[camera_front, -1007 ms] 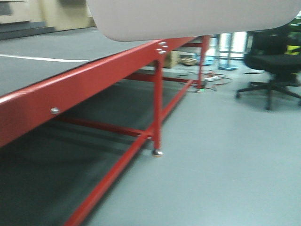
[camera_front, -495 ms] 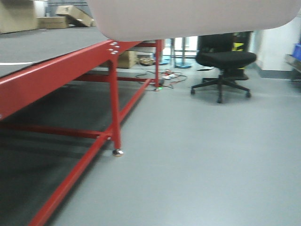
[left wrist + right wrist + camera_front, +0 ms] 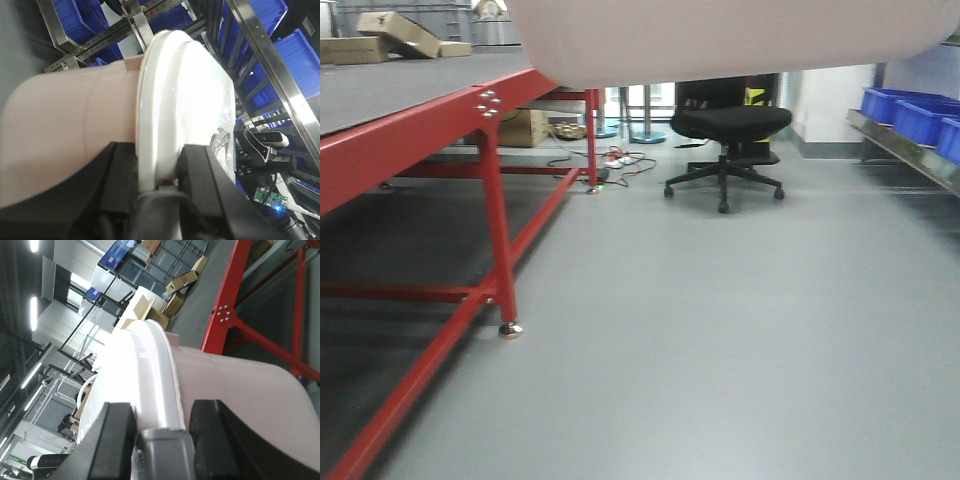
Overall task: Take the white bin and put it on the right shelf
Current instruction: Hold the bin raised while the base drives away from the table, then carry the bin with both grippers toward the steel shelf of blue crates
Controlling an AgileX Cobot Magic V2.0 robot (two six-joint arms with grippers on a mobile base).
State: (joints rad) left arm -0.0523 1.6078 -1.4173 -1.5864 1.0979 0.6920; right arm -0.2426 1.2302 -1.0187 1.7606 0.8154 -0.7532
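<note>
The white bin (image 3: 720, 35) hangs in the air across the top of the front view, its pinkish underside facing me. My left gripper (image 3: 157, 162) is shut on the bin's white lid rim (image 3: 165, 100), with the pinkish body (image 3: 70, 115) to the left. My right gripper (image 3: 160, 415) is shut on the opposite lid rim (image 3: 150, 370), with the pinkish body (image 3: 240, 395) to the right. The steel right shelf (image 3: 910, 150) shows at the right edge of the front view, and its rails (image 3: 280, 85) show behind the bin in the left wrist view.
A red-framed table (image 3: 410, 150) with a dark mat stands at left, its leg (image 3: 500, 250) on the grey floor. A black office chair (image 3: 725, 125) stands ahead. Blue crates (image 3: 915, 110) sit on the steel shelf. Cardboard boxes (image 3: 395, 30) lie on the table's far end.
The view has swung to the right: the red table and the chair have slid left in the frame, and the steel shelf with blue crates has come into view at right. The bin stays held.
</note>
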